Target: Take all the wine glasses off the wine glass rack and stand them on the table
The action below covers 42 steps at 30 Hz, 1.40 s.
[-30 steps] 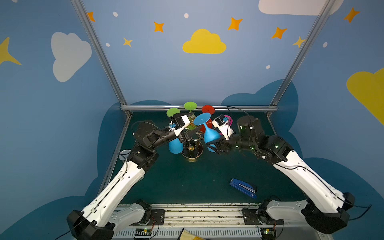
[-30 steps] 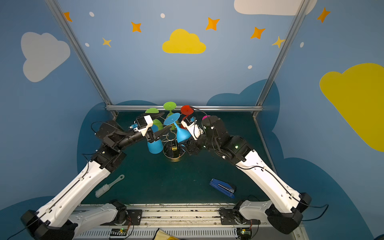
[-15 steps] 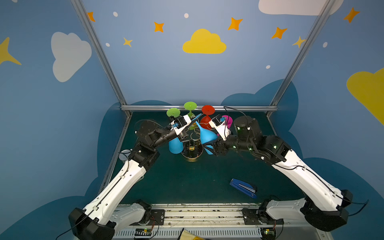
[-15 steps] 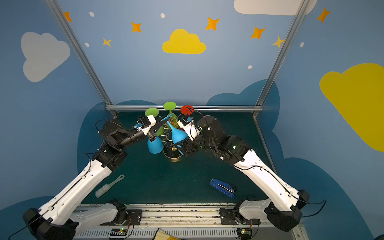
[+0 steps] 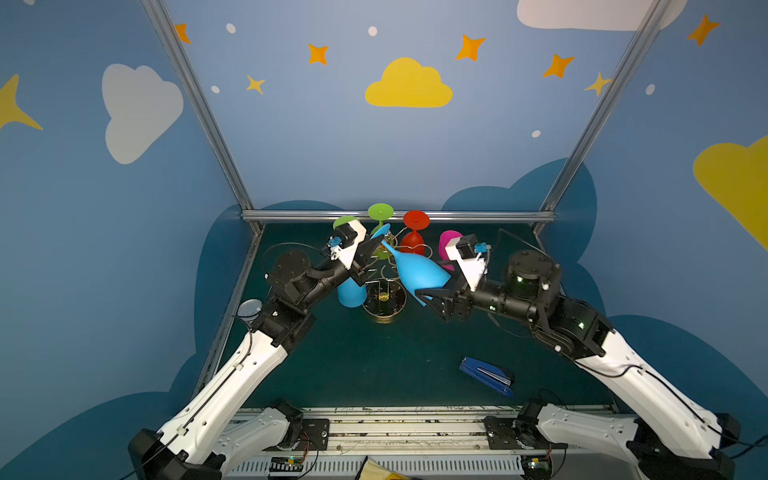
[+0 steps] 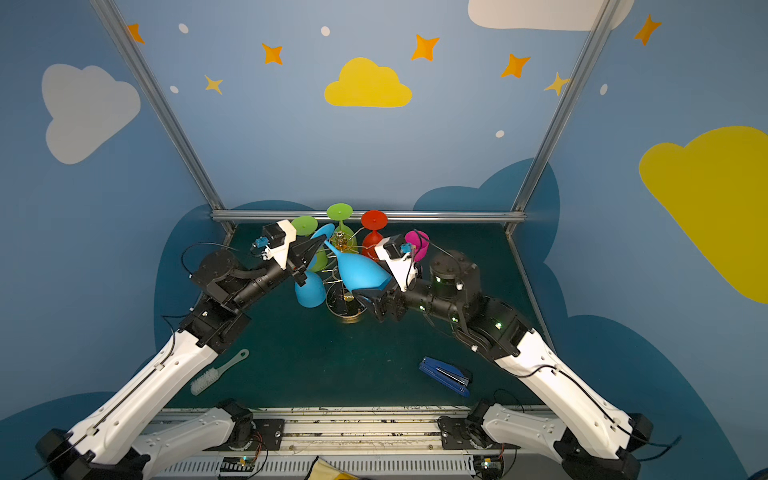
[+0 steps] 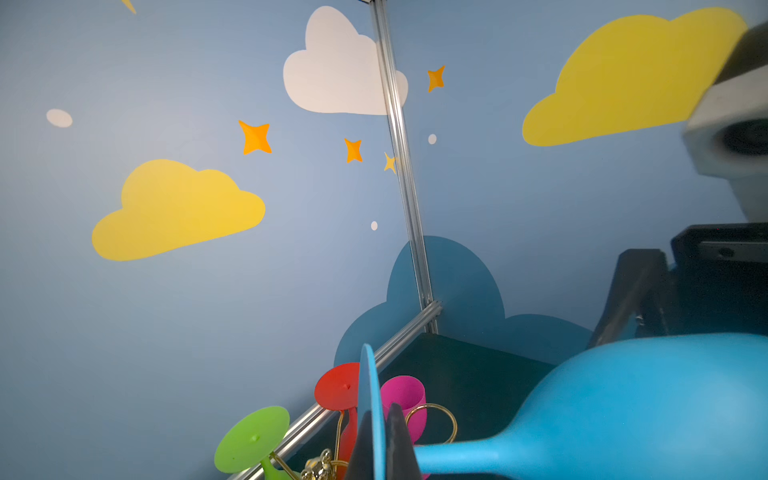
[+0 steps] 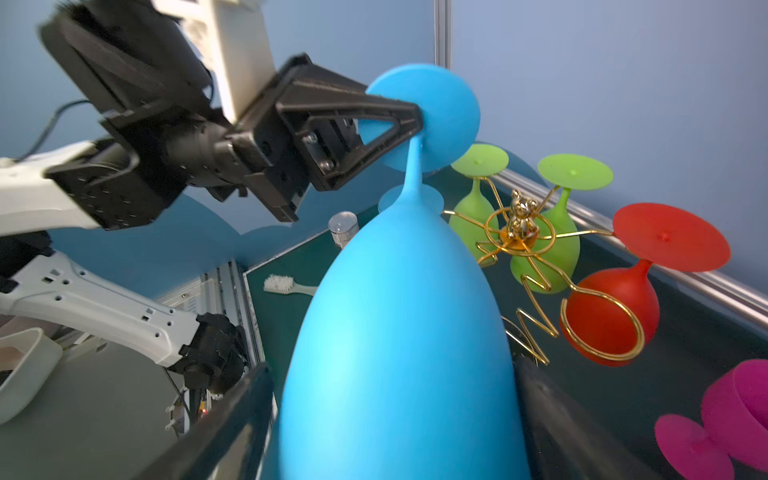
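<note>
Right wrist view: gold rack (image 8: 517,243), with the blue wine glass (image 8: 399,332) tilted just beside it. My right fingers (image 8: 392,363) are spread wide either side of its bowl, contact unclear; my left fingers (image 8: 417,118) are clamped tight on its foot.

Bright, even, diffuse light falls from overhead; shadows on the worktop (image 5: 374,365) are faint. Both top views show the frame posts (image 5: 199,108) straight, slanting outward toward the top. In the right wrist view the right tool (image 8: 395,419) and the blue wine glass (image 8: 399,332) bowl between its fingers (image 8: 232,424) are soft; the left tool (image 8: 415,118) beyond looks sharper. In the left wrist view a white camera housing (image 7: 731,133) past that tool is blurred.
</note>
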{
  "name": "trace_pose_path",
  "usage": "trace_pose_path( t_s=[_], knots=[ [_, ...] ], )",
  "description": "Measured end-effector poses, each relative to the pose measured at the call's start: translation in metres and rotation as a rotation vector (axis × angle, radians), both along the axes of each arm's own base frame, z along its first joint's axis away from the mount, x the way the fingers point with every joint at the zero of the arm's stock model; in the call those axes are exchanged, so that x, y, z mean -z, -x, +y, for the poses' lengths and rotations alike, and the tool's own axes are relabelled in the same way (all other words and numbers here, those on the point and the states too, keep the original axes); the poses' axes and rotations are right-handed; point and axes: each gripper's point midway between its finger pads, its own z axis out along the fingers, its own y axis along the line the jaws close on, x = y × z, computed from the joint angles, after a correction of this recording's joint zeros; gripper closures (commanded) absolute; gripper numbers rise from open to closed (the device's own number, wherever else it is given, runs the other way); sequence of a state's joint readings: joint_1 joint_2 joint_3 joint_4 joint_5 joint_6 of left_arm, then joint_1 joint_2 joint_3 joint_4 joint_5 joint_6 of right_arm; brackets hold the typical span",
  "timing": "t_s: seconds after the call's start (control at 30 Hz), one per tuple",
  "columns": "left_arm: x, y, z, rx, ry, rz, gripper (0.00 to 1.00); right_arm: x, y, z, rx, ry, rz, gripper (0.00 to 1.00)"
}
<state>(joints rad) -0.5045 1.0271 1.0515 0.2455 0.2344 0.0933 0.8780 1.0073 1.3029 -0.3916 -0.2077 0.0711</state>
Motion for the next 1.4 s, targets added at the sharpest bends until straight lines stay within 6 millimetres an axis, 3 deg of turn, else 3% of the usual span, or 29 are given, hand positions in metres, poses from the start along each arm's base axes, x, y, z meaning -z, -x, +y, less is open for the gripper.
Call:
trace_pose_path(
  t_s=[0.27,0.5,0.7,0.93,1.17,1.3,1.4],
  knots=[
    [0.015,-0.002,0.003,-0.002,0.086,0.127,0.97,-0.037,0.029,-0.043,0.024,-0.162,-0.138,0.14],
    [0.021,0.0,0.0,0.032,0.119,0.181,0.97,-0.047,0.029,-0.072,0.135,-0.206,-0.176,0.28],
    [0.017,0.006,-0.001,0.061,0.137,0.186,0.97,-0.03,0.011,-0.064,0.186,-0.158,-0.128,0.38],
    [0.015,0.009,-0.002,0.075,0.146,0.188,0.97,-0.001,-0.011,-0.039,0.191,-0.084,-0.049,0.45],
    [0.014,0.01,-0.002,0.083,0.15,0.188,0.97,0.016,-0.025,-0.018,0.179,-0.056,0.009,0.74],
    [0.014,0.009,-0.001,0.074,0.15,0.186,0.96,0.012,-0.024,-0.013,0.158,-0.069,0.019,0.88],
    [0.013,0.009,-0.001,0.073,0.151,0.182,0.89,0.008,-0.024,-0.013,0.162,-0.078,0.016,0.95]
  ],
)
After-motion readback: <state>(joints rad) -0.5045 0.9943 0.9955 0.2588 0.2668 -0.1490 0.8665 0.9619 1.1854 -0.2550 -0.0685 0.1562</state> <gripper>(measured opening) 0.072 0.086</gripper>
